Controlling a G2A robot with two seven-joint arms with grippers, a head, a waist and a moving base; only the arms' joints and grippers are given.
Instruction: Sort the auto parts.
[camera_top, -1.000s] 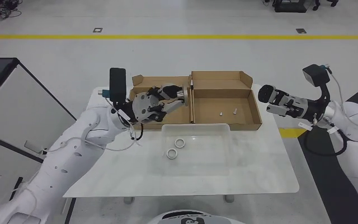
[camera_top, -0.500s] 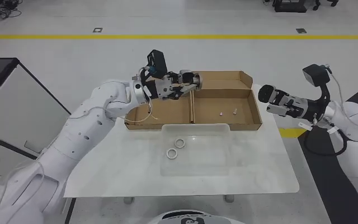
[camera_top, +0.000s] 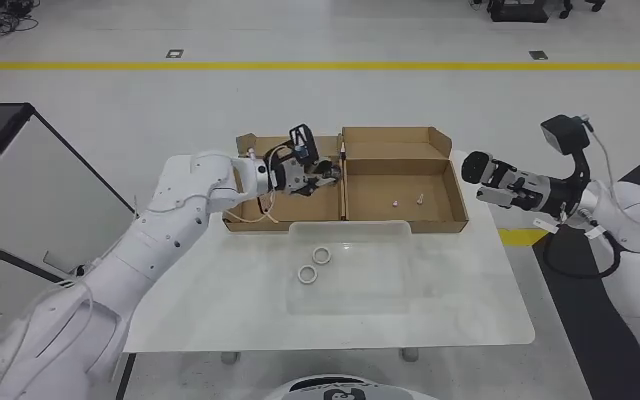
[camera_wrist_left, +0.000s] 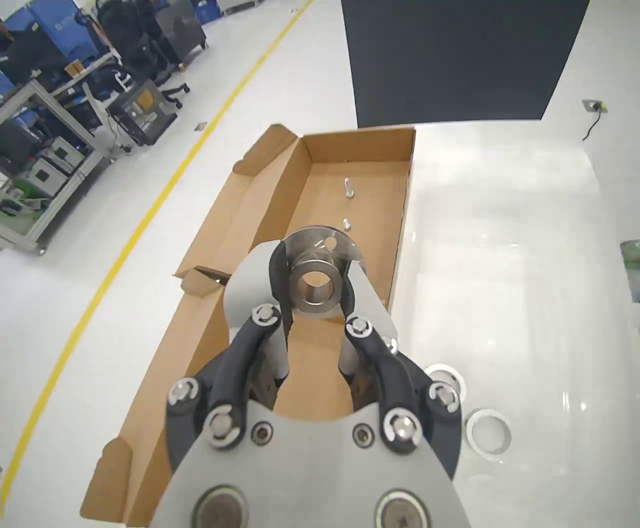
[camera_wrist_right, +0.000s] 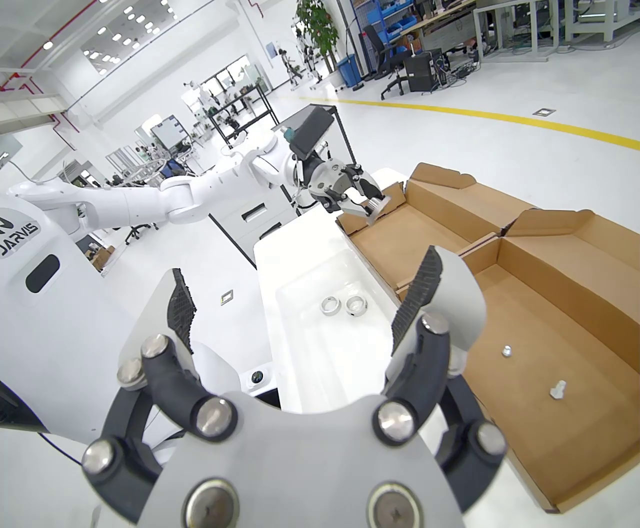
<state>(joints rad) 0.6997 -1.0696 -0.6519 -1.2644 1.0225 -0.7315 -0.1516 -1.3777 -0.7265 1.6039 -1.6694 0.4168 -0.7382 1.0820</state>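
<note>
Top view, starting closest to the robot: a shallow clear plastic tray (camera_top: 400, 300) sits mid-way across the white table (camera_top: 480, 310). Two small silver metal rings (camera_top: 321, 256) lie just beside each other near the tray's 10 o'clock corner, not sorted yet by the look of it.

Directly behind the tray, at 12 o'clock, two open brown cardboard boxes stand touching side by side: the left box (camera_top: 262, 208) and the right box (camera_top: 440, 205).

The left gripper (camera_top: 322, 178) hangs over the 3 o'clock end of the left box, close to the wall it shares with its neighbour. Its fingers pinch a silver metal flanged bushing (camera_wrist_left: 320, 245) by the narrow hub. In the left wrist view the bore faces the camera and the disc sits past the fingertips (camera_wrist_left: 280, 270). My guess is it holds the hub because the flange is too wide to grab, and that leaves the disc free to land flat in the box.

Two small silver bolts (camera_top: 421, 197) lie on the right box floor, so I'd say fasteners go there and bigger parts go left.

The right gripper (camera_top: 468, 168) waits off the table around 2 o'clock, fingers spread wide around nothing, probably parked clear.
</note>
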